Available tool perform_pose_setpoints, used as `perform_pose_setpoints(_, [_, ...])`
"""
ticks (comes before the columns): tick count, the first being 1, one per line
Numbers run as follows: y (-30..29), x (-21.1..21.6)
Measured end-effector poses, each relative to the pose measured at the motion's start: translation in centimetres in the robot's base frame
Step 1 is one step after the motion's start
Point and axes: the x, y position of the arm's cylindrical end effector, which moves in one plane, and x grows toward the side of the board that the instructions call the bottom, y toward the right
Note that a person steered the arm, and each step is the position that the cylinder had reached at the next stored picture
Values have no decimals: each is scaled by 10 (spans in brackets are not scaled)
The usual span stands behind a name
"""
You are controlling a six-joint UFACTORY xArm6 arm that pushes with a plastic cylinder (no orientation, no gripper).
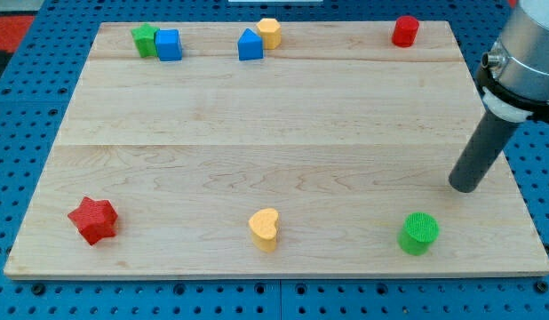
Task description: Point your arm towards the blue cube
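My tip, a bare dark rod (no jaws, holds nothing), sits on the right side of the pale wooden board, just beyond the green plastic cylinder. Blue plastic cube is far left, touching the green star block, well apart from tip. Likely a long diagonal sweep. Blue pegboard surrounds the board.

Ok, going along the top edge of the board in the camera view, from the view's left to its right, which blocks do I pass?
green star → blue cube → blue house-shaped block → yellow block → red cylinder. My tip is far from these, at the view's right, just above the green cylinder.
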Motion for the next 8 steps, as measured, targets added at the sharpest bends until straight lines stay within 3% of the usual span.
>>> perform_pose_setpoints(1, [32,-15])
perform_pose_setpoints(2, [9,-35])
perform_pose_setpoints(5, [-223,-49])
perform_pose_setpoints(7, [-383,-104])
perform_pose_setpoints(8, [-367,-149])
